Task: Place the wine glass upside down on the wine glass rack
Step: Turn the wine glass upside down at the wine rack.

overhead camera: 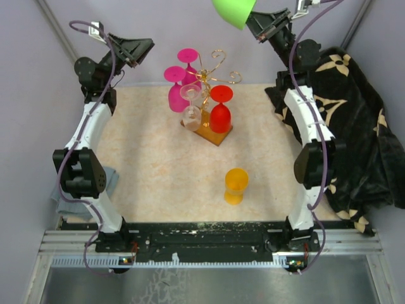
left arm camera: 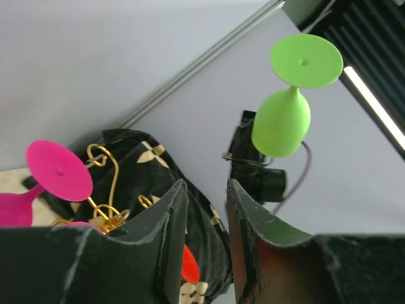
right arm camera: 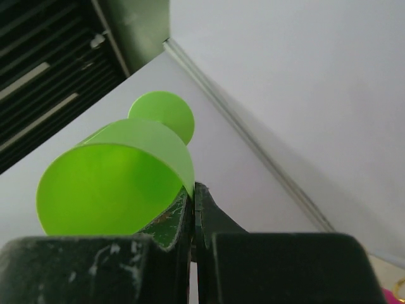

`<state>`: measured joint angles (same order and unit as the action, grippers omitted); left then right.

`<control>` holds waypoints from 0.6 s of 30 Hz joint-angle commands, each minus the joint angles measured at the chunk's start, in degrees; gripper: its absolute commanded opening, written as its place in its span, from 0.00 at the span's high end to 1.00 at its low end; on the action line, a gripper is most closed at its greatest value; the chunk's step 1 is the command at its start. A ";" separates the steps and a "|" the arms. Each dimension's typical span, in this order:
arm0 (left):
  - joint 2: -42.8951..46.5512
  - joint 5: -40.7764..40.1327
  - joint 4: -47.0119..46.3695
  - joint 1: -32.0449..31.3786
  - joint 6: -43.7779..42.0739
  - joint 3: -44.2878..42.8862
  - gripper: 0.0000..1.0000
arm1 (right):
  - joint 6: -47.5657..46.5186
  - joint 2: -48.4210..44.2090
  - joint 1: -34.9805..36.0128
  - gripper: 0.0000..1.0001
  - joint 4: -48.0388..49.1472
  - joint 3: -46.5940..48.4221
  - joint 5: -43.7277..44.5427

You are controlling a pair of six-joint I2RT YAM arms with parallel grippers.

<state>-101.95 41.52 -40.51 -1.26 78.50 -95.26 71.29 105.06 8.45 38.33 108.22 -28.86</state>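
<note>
My right gripper (overhead camera: 255, 24) is raised high at the back right, shut on the rim of a green wine glass (overhead camera: 233, 10). The right wrist view shows its jaws (right arm camera: 194, 190) pinching the glass wall (right arm camera: 120, 183), foot pointing away. The left wrist view shows the same glass (left arm camera: 285, 120) foot up. The gold wire rack (overhead camera: 218, 68) on its wooden base (overhead camera: 214, 134) holds two pink glasses (overhead camera: 179, 85), a clear one (overhead camera: 191, 107) and a red one (overhead camera: 221, 109), all upside down. My left gripper (overhead camera: 144, 45) is open and empty, raised at the back left, its jaws (left arm camera: 205, 190) apart.
An orange glass (overhead camera: 235, 185) stands on the table in front of the rack. A black patterned cloth (overhead camera: 354, 126) lies along the right side. A grey cloth (overhead camera: 109, 180) lies by the left arm. Grey walls close the back and sides.
</note>
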 commanded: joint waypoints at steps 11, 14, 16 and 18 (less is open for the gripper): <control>-6.15 2.84 -38.99 -0.92 29.92 -2.33 0.60 | 37.72 23.30 0.88 1.00 30.66 29.65 -18.26; -7.93 2.50 -42.85 -1.93 34.11 -4.01 0.59 | 39.51 24.41 1.72 1.00 32.24 30.55 -19.06; -8.91 1.72 -44.87 -2.49 36.34 -4.23 0.58 | 39.36 24.35 2.41 1.00 32.55 30.64 -20.45; -9.80 -0.10 -47.86 -3.19 39.15 -4.18 0.58 | 39.11 24.37 3.04 1.00 32.27 30.45 -21.96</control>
<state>-109.69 43.92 -77.54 -3.07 109.82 -97.86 107.81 129.82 9.72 65.82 135.57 -47.77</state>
